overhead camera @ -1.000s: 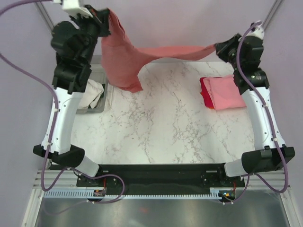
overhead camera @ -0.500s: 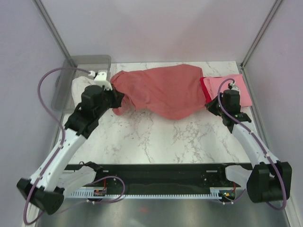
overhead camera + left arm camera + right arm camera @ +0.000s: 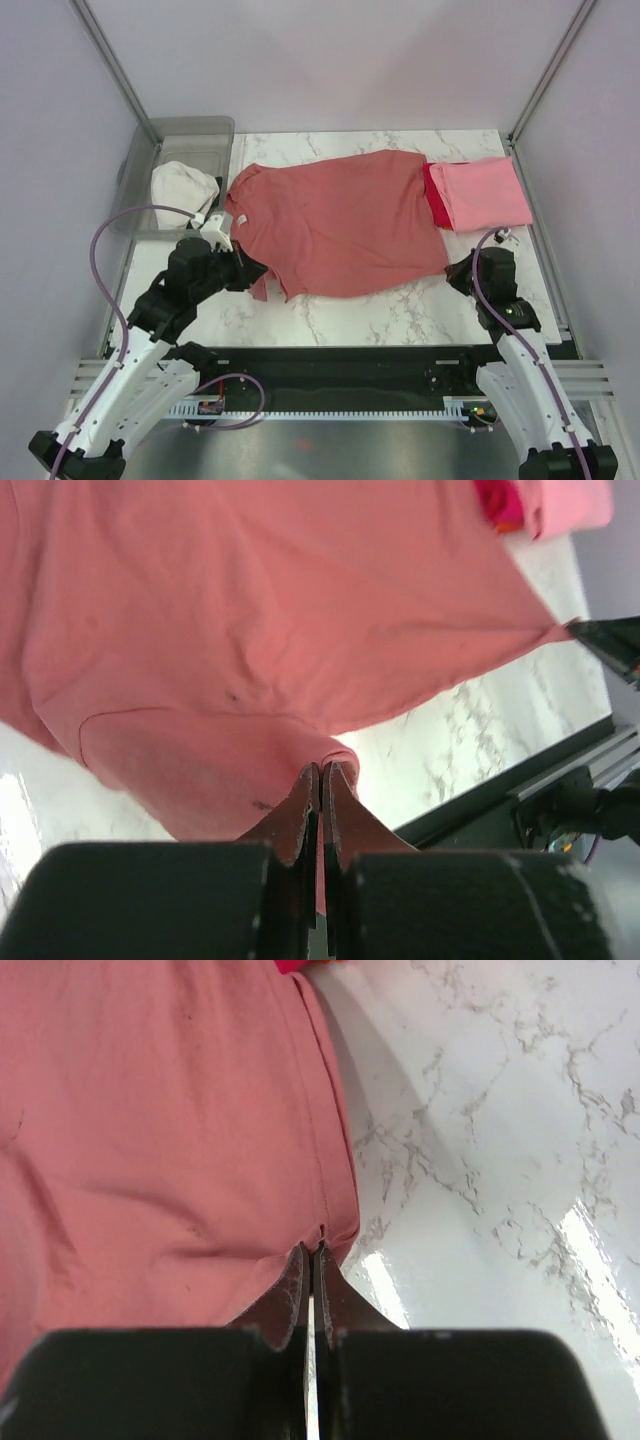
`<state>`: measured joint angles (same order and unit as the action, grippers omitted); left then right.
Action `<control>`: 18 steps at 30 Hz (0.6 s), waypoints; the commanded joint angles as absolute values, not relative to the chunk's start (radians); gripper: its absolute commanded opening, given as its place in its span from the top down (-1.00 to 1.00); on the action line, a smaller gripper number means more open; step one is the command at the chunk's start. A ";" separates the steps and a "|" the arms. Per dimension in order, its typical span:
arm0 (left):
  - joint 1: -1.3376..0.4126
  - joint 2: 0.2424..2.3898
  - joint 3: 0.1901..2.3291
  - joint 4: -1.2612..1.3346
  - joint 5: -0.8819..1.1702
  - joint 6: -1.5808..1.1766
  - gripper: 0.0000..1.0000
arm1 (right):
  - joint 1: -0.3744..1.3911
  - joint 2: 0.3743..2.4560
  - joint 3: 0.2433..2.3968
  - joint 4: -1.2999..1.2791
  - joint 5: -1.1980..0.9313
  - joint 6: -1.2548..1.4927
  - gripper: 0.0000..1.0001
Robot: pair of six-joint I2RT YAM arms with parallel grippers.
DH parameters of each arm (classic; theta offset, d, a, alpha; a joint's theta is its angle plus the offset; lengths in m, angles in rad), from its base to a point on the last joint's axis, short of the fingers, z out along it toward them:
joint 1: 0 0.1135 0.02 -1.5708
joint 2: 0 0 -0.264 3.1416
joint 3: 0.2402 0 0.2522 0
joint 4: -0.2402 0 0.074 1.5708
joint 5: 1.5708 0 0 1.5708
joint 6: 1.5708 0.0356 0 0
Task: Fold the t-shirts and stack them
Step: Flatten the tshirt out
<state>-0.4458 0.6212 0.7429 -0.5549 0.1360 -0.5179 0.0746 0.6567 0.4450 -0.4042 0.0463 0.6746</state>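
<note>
Pinching the dusty salmon-red t-shirt (image 3: 340, 225) with both pincers. My left gripper (image 3: 322, 780) is closed tight on the near sleeve at the shirt's near left corner, with cloth squeezed between the fingers and no gap. My right gripper (image 3: 310, 1258) is clamped the same way on the hem at the near right corner. The shirt is spread across the middle of the marble table (image 3: 340, 320), its near edge held up in the air, collar to the left, hem to the right, a few wrinkles. Its far right edge meets the bright red t-shirt (image 3: 433, 205), which lies folded under the folded light pink t-shirt (image 3: 488, 192) at the table's far right. A grey bin (image 3: 190, 135) sits at the far left corner with a white cloth (image 3: 183, 185) in it.
</note>
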 commanded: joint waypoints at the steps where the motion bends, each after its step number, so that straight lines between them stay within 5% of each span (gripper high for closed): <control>1: -0.451 0.615 0.698 -0.586 0.196 -0.600 0.96 | 0.072 0.580 0.417 -0.488 0.078 0.704 1.00; 18: -0.451 0.928 0.703 -0.463 0.160 -0.578 0.93 | 0.074 0.897 0.558 -0.449 0.201 0.647 1.00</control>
<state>-0.4473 0.9112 0.6907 -0.5461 0.1242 -0.5858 0.0746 0.8780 0.5053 -0.4759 0.1371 0.6678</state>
